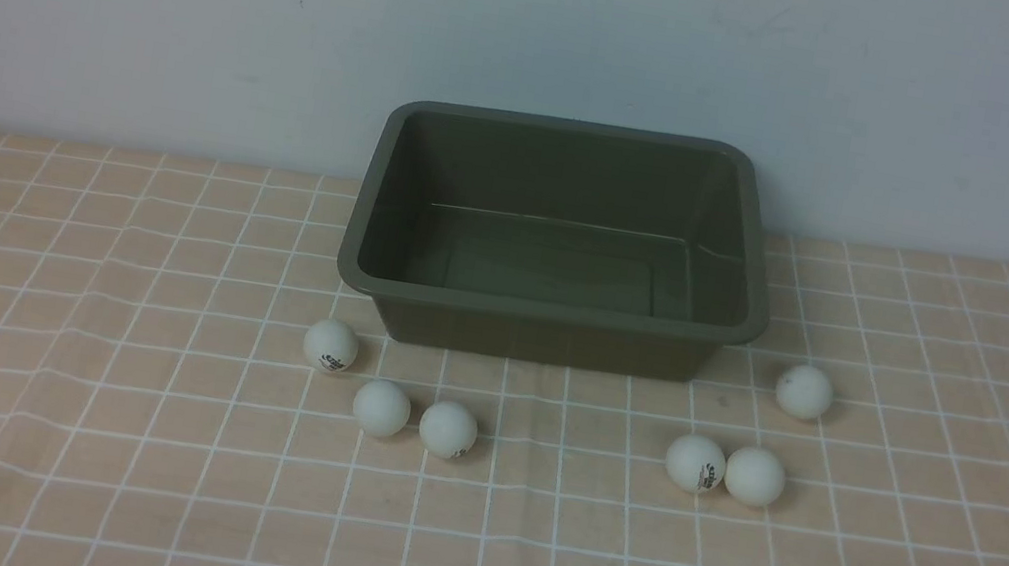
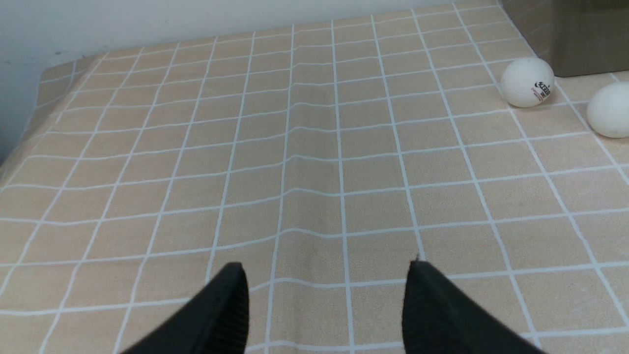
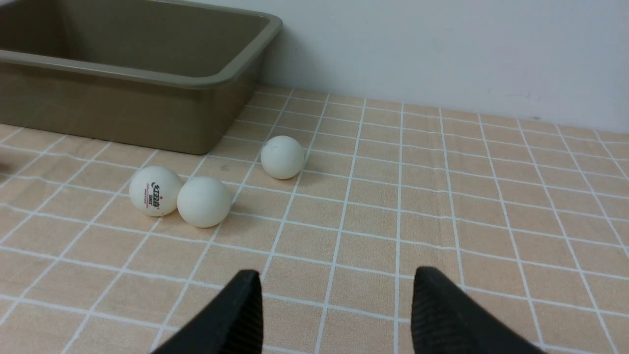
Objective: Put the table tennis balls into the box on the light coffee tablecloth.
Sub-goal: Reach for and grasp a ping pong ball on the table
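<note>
Partly legible, dark logos on white table tennis balls (image 3: 156, 191), red star.

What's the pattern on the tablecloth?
The tablecloth: light tan with white grid lines; best in the front view.

Pale wall, soft light
The plain wall (image 1: 203, 13), a cool bluish grey-white, rises behind the cloth's far edge; a few tiny dark specks mark it, and the light is dim.

The left wrist view cuts off most of the box (image 2: 594, 42). The right wrist view cuts off its left part. Both grippers' (image 2: 324, 295) (image 3: 338, 300) fingers look blurry.
</note>
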